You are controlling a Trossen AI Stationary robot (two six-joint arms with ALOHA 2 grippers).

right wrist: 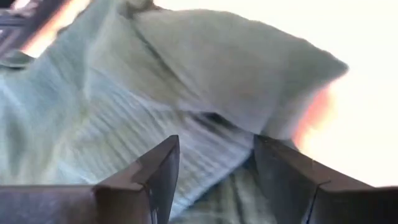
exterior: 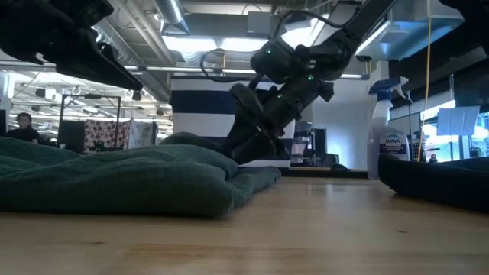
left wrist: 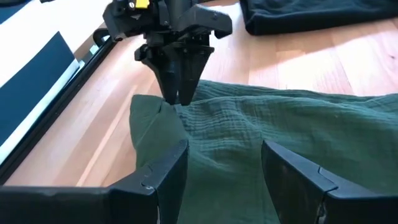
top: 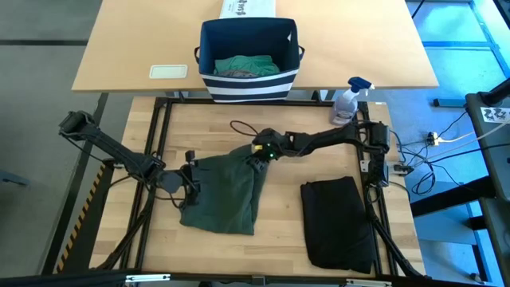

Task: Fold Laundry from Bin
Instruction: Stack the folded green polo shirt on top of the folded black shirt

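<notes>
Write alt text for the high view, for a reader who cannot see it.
A dark green garment lies spread on the wooden table: left gripper well above one edge, right gripper at a corner. A folded black garment lies beside; the striped bin holds more laundry.

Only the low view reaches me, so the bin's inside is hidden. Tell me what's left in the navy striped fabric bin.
Observer: From above, the navy striped fabric bin holds teal-green cloth and some grey cloth.
Operator: Now place the left gripper.
Observer: The left gripper hovers above the rumpled dark green garment's left edge, fingers apart.
</notes>
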